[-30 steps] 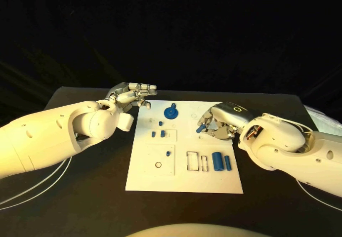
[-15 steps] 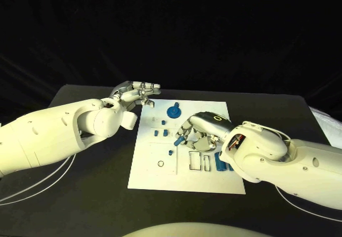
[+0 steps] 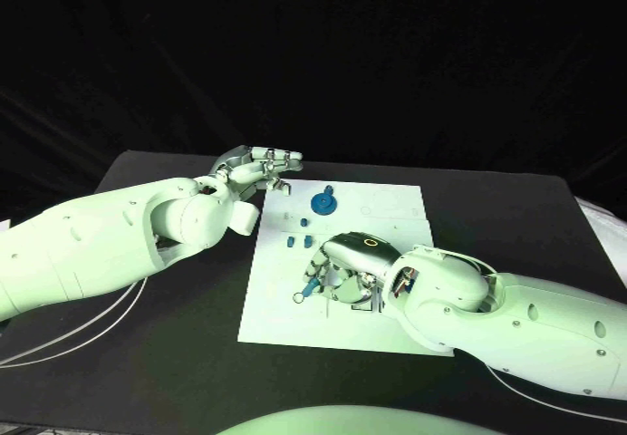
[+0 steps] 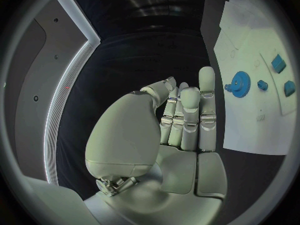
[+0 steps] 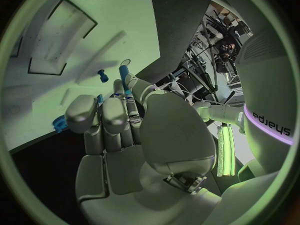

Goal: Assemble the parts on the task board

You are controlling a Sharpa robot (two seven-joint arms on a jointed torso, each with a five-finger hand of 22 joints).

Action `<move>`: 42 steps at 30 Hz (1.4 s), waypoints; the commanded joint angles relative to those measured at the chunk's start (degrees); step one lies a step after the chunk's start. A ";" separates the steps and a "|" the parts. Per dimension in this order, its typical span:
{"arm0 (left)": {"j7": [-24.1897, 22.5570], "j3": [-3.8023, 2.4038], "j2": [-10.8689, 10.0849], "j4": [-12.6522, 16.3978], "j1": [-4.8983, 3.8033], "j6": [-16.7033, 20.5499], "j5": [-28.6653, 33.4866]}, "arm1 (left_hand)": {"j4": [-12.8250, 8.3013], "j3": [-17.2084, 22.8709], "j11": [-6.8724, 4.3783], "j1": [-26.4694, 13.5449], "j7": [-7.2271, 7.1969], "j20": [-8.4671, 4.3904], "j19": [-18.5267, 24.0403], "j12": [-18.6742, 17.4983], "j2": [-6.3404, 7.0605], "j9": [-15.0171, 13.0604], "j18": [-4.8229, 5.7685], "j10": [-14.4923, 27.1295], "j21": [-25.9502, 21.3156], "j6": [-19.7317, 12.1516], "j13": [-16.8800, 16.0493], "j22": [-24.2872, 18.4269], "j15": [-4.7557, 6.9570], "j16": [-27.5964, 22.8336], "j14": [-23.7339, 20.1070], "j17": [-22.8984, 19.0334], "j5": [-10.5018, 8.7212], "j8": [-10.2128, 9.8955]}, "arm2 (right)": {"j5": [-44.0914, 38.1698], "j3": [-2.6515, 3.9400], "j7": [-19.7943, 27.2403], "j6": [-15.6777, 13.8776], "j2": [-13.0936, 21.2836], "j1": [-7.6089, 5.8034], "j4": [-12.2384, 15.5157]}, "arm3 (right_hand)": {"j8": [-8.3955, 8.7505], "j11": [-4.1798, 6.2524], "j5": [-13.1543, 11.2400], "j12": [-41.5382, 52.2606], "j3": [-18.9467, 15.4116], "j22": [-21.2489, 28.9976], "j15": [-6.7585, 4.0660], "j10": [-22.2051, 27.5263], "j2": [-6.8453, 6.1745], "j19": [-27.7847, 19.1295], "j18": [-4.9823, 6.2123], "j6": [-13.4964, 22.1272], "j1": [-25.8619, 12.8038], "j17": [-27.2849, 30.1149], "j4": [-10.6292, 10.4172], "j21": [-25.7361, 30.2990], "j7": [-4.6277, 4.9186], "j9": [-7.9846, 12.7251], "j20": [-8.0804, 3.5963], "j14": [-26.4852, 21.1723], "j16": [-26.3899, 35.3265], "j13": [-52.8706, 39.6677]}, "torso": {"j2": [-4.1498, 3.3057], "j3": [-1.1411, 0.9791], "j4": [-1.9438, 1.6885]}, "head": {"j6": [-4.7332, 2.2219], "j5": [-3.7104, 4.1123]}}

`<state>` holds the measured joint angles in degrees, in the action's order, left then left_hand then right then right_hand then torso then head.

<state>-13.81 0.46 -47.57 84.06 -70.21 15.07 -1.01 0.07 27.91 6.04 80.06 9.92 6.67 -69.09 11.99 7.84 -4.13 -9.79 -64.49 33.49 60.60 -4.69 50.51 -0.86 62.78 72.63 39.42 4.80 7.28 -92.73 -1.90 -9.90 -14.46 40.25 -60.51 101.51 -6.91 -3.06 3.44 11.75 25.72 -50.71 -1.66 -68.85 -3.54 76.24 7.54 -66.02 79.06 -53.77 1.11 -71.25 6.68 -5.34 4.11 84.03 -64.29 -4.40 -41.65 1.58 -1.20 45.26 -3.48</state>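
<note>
The white task board (image 3: 281,317) lies mid-table. My right hand (image 3: 345,270) hovers over its left-middle part and pinches a small blue peg (image 3: 306,288) that points down at the board. The right wrist view shows that peg (image 5: 125,77) between the fingertips, close to a small ring-shaped hole, with another short blue peg (image 5: 102,75) standing nearby. A blue gear (image 3: 323,201) and three small blue parts (image 3: 294,241) sit on the far half. My left hand (image 3: 262,165) hangs off the board's far-left corner, fingers nearly straight, holding nothing.
Rectangular slots (image 5: 62,35) are cut in the board beside my right hand. My right forearm (image 3: 523,317) covers the board's near-right part. White cables (image 3: 79,340) curve over the black table at the left.
My right hand has carried the blue peg leftward and nearer across the board, from the right-centre to the left-middle. The left hand has stayed in place.
</note>
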 commanded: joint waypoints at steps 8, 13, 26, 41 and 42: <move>-0.12 -0.03 0.49 -0.29 0.12 -1.46 0.20 | -0.11 -0.31 -0.20 0.03 0.20 -0.23 0.12 0.39 -0.42 0.10 -0.67 0.39 -0.20 -0.34 0.02 -0.06 0.03 -0.24 -0.33 -0.06 0.35 0.29 | -1.62 -0.03 1.10 1.65 -1.48 0.58 -1.80 | -0.18 -0.04 0.27 -0.34 -0.12 0.06 -0.09 0.36 0.24 -0.10 -0.60 0.11 -0.70 0.03 -0.26 -0.13 0.20 -1.03 -0.07 0.97 -0.33 0.08 | 0.00 -0.01 -0.02 | 0.22 -0.06; -0.12 -0.03 0.52 -0.36 0.16 -1.48 0.20 | -0.11 -0.31 -0.20 0.03 0.20 -0.23 0.12 0.39 -0.42 0.10 -0.67 0.39 -0.20 -0.34 0.02 -0.06 0.03 -0.24 -0.33 -0.06 0.35 0.29 | -2.08 -0.03 1.02 1.47 -1.97 0.83 -2.03 | -0.17 -0.03 0.32 -0.37 -0.10 0.05 -0.08 0.37 0.25 -0.10 -0.60 0.12 -0.70 -0.04 -0.24 -0.14 0.19 -1.04 -0.07 0.97 -0.38 0.08 | 0.02 -0.07 0.02 | 0.23 -0.03; -0.01 -0.02 0.46 -0.36 0.18 -1.53 0.20 | -0.11 -0.31 -0.20 0.03 0.20 -0.23 0.12 0.39 -0.42 0.10 -0.67 0.39 -0.20 -0.34 0.02 -0.06 0.03 -0.24 -0.33 -0.06 0.35 0.29 | -4.07 -0.04 0.38 2.68 -2.68 0.97 -2.00 | -0.18 -0.05 0.40 -0.43 -0.13 0.04 -0.07 0.40 0.16 -0.11 -0.60 0.14 -0.80 -0.18 -0.21 -0.16 0.20 -1.07 -0.06 0.99 -0.50 0.07 | 0.00 -0.06 -0.02 | 0.39 -0.10; 0.13 -0.01 0.45 -0.37 0.18 -1.65 0.20 | -0.11 -0.31 -0.20 0.03 0.20 -0.23 0.12 0.39 -0.42 0.10 -0.67 0.39 -0.20 -0.34 0.02 -0.06 0.03 -0.24 -0.33 -0.06 0.35 0.29 | -5.94 -0.12 -1.43 5.12 -3.66 0.99 -2.23 | -0.21 -0.07 0.36 -0.49 -0.27 0.07 -0.05 0.38 -0.05 -0.14 -0.60 0.14 -1.05 -0.06 -0.24 -0.16 0.19 -1.11 -0.03 0.97 -0.45 0.05 | 0.04 -0.04 0.02 | 0.52 -0.08; 0.13 -0.01 0.45 -0.37 0.18 -1.65 0.20 | -0.13 -0.35 -0.19 0.03 0.20 -0.22 0.10 0.47 -0.47 0.10 -0.67 0.46 -0.26 -0.38 0.03 -0.09 0.03 -0.24 -0.32 -0.07 0.35 0.32 | -6.11 -0.13 -1.55 5.23 -3.71 1.00 -2.24 | -0.21 -0.07 0.33 -0.51 -0.31 0.13 -0.05 0.38 -0.09 -0.17 -0.59 0.15 -1.12 -0.05 -0.26 -0.13 0.18 -1.11 -0.02 0.97 -0.45 0.05 | 0.06 -0.03 0.02 | 0.55 -0.10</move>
<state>-13.50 0.47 -47.19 83.66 -70.03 14.54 -1.01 0.05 27.90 5.91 80.06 9.94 6.67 -69.09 12.14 7.84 -4.10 -9.79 -64.36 33.49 60.57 -4.69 50.50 -0.86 62.78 72.63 39.43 4.80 7.28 -97.32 -1.93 -10.49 -11.48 36.63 -59.62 99.25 -6.89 -3.05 3.67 11.52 25.58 -50.63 -1.66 -68.83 -3.51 76.24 7.54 -65.47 78.56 -53.89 1.01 -71.25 6.75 -6.17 4.11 84.03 -64.52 -4.39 -41.62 1.54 -1.16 45.75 -3.57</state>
